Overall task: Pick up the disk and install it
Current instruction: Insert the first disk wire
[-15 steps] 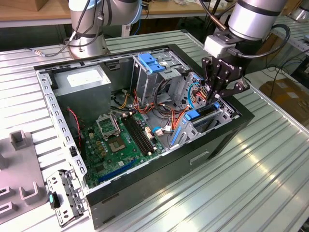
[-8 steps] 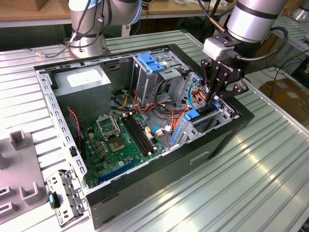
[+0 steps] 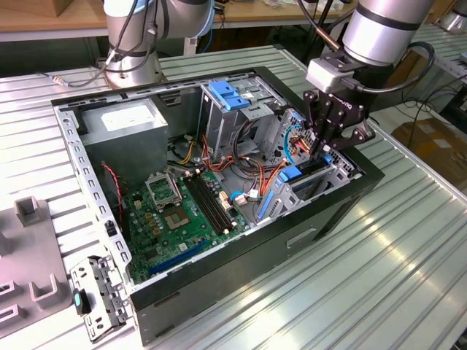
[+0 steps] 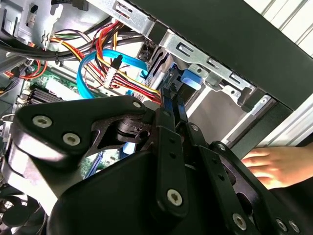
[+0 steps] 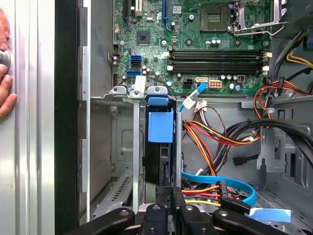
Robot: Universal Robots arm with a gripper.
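Observation:
The disk [image 5: 160, 128] stands on edge in a slot of the metal drive cage [image 5: 136, 156] at the case's front corner, its blue plastic bracket facing the motherboard. From the exterior view, the disk [image 3: 300, 173] lies low in the cage, on that view's right. My gripper [image 3: 321, 149] reaches straight down into the cage. Its two thin fingers are nearly closed, with their tips at the disk's dark end. In both wrist views the gripper [image 5: 169, 190] [image 4: 172, 95] points along the slot.
The open computer case [image 3: 87, 175] holds a green motherboard [image 3: 171, 211], a grey power-supply box [image 3: 131, 120] and red, orange and blue cables [image 5: 220, 181] beside the cage. A person's hand [image 4: 269, 166] rests on the table next to the case wall. A second arm's base [image 3: 135, 44] stands behind.

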